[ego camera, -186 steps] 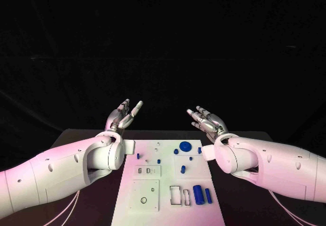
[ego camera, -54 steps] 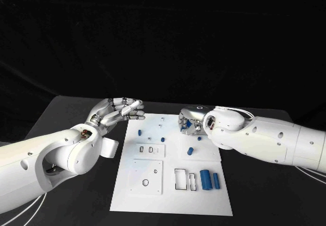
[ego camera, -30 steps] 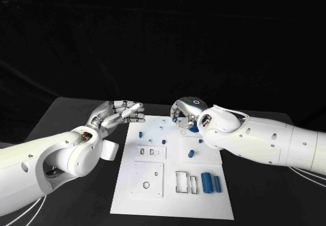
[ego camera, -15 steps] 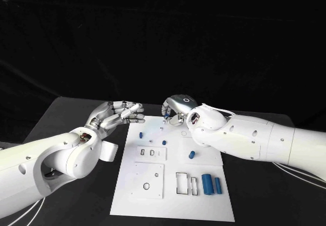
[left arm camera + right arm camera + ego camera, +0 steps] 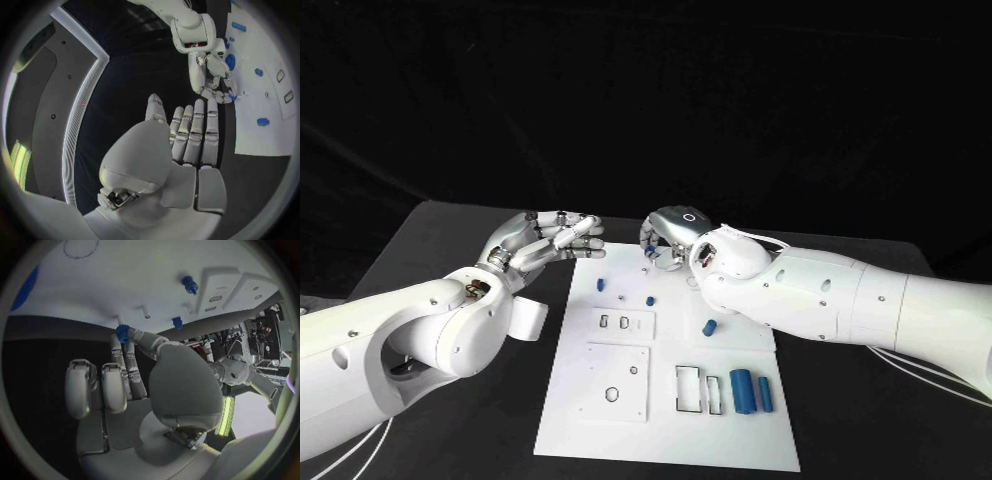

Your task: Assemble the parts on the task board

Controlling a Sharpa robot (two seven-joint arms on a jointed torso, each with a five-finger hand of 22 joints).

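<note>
Blue, small and likely slick, the part [image 5: 122, 333] sits pinched in my right hand's [image 5: 678, 238] fingertips; left hand [image 5: 548, 243] nearly straight, empty.

- Task board [image 5: 678, 395]: a white plate lying flat at the table's middle, with rectangular recesses.
- Parts: two blue cylinders [image 5: 751, 390] lie side by side toward 4 o'clock; small blue pegs [image 5: 710, 327] sit scattered toward 12 o'clock.

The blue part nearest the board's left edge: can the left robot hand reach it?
Probably yes: the part lies uncovered beside the empty left robot hand; the right robot hand, holding another piece, is apart.
</note>
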